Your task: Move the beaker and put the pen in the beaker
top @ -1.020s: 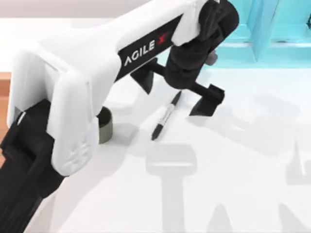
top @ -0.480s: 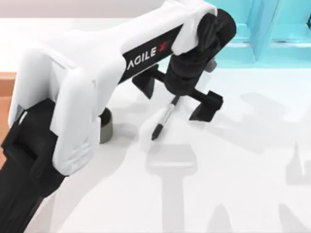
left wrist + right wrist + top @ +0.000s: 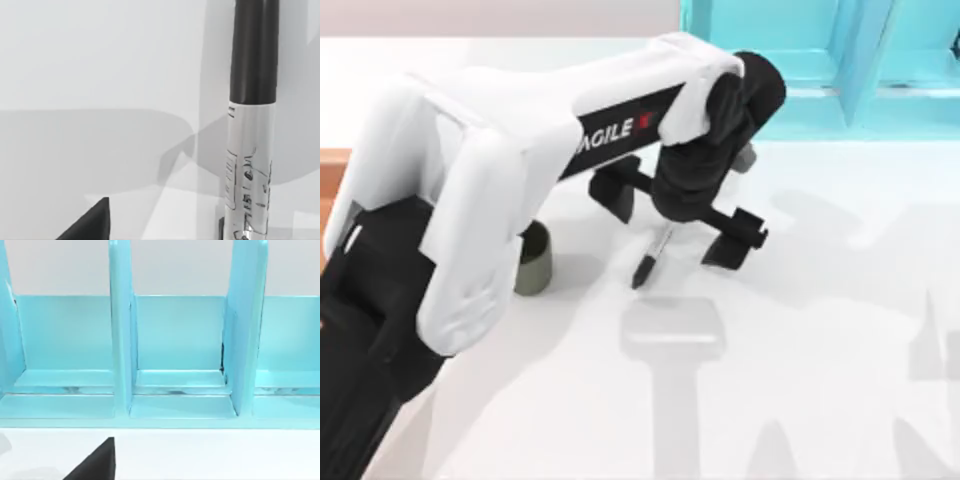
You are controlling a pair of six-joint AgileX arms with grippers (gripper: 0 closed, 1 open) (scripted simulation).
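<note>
Olive-grey beaker [image 3: 532, 262] stands on the white table [image 3: 800, 380], beside my left arm.
Farther in, the pen [image 3: 652, 256] lies flat between the left gripper's [image 3: 672, 222] spread fingers; turquoise shelf [image 3: 820, 60] behind.

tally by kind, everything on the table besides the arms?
beaker: 1
pen: 1
turquoise rack: 1
orange box: 1
Total: 4
Left gripper is open, straddling the pen lying on the table.
</note>
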